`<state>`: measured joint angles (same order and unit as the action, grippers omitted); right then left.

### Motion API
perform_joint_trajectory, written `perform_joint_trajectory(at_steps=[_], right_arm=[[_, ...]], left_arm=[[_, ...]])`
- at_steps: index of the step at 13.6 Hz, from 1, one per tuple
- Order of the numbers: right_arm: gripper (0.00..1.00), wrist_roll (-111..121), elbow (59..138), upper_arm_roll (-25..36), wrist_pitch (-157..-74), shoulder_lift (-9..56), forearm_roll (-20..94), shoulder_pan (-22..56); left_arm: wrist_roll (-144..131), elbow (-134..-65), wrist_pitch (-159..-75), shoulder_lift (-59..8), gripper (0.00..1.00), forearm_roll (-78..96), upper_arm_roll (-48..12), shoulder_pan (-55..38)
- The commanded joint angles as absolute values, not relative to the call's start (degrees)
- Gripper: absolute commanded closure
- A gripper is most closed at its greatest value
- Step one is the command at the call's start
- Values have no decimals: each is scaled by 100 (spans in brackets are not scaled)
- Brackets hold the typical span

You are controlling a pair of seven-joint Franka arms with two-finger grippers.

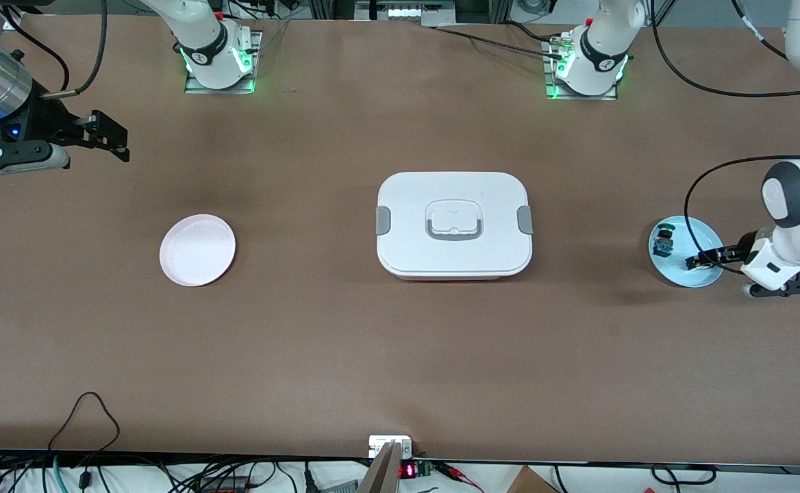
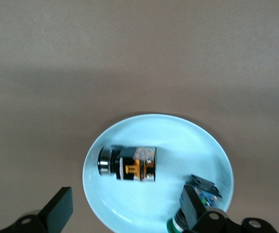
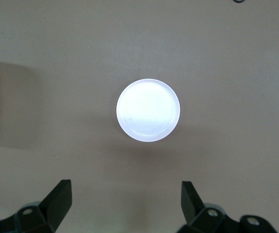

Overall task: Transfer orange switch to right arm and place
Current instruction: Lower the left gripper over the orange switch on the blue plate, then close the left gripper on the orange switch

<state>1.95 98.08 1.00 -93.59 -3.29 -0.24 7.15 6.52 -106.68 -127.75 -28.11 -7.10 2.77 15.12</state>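
Observation:
The orange switch (image 2: 129,165), a small black part with orange markings and a silver end, lies on its side in the light blue plate (image 2: 205,145). My left gripper (image 2: 126,211) is open just above this plate (image 1: 705,233), its fingers either side of the switch and short of it. In the front view the left gripper (image 1: 698,261) covers the switch. My right gripper (image 1: 114,137) is open and empty in the air at the right arm's end of the table; it (image 3: 126,206) looks down on the pale pink plate (image 3: 148,110).
A dark part with a green cap (image 2: 200,194) lies in the blue plate beside one left finger; it also shows in the front view (image 1: 664,239). A white lidded box (image 1: 453,222) stands mid-table. The pink plate (image 1: 197,249) lies toward the right arm's end.

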Motion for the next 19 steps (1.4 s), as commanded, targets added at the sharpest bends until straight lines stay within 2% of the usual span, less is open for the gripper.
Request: perform_joint_trajectory(at_steps=[1,19], right_arm=[[0,149,9729,88,-9334,-308,53,694],[0,158,9729,88,-9369,-299,53,686]], left_arm=[[940,-10863,-13226,-2891,0,-791,176,1766],[967,-11021,-13860,-3296,1,-712,123,1846]])
